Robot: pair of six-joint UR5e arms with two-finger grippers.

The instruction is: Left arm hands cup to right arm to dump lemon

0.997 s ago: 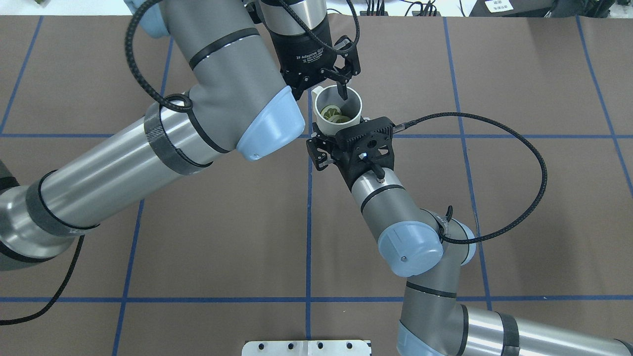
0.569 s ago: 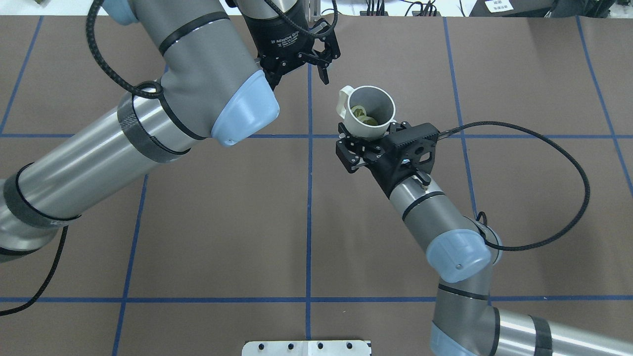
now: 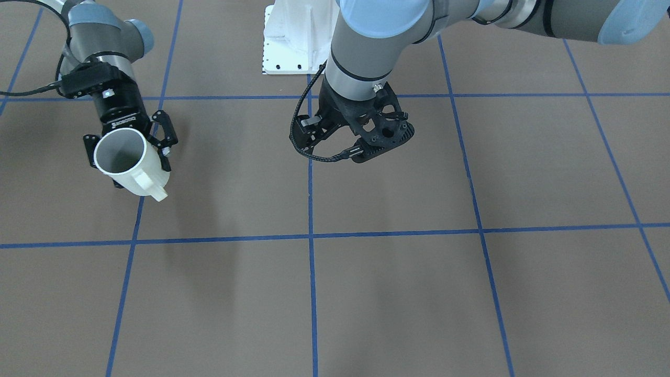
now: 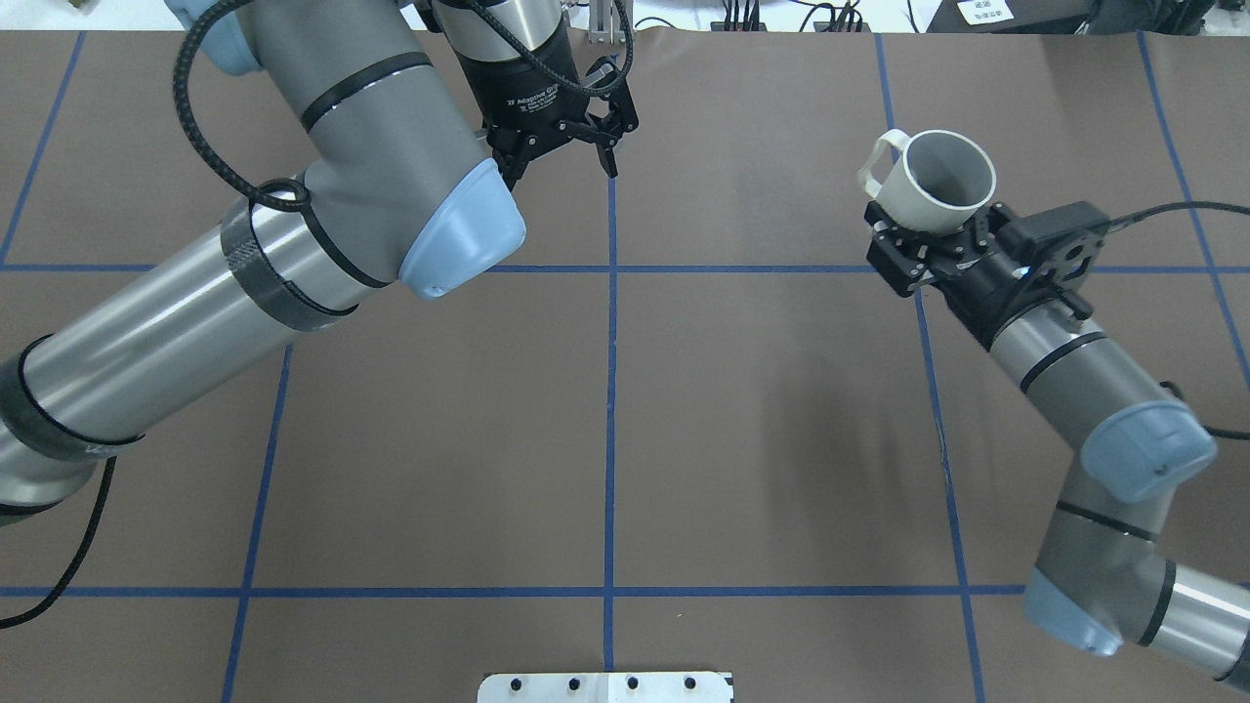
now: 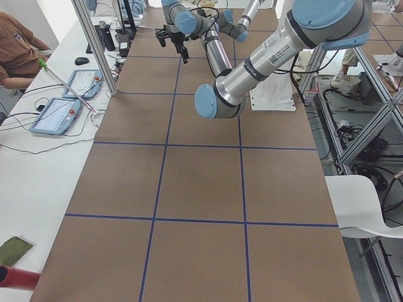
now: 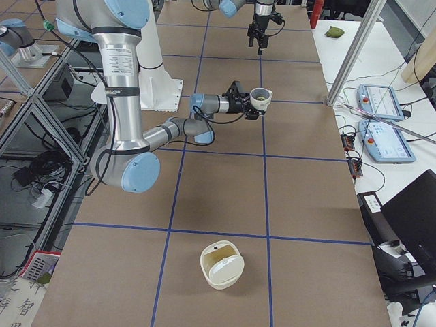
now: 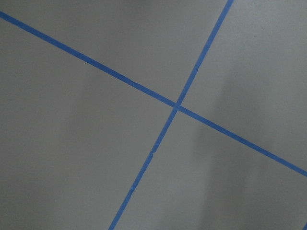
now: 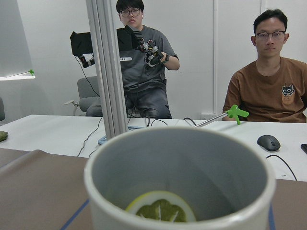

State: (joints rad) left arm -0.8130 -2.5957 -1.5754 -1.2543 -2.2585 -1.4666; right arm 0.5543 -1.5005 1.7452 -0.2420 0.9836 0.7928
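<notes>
Blue-gridded brown table mat (image 4: 605,410), thick grey left arm (image 4: 195,293), black left gripper (image 4: 562,156) lettered "2F Adaptive", spread wide and empty, slim grey right arm (image 4: 1064,361), ROBOTIQ-marked right gripper (image 4: 928,246) clamped on cream-white mug (image 4: 923,200), aloft at mat's right, yellow-green lemon slice (image 8: 160,211) inside.

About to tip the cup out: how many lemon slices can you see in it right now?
1. One slice lies low in the cup, seen from the right wrist camera. Others may be hidden beneath it or behind the near rim.
</notes>
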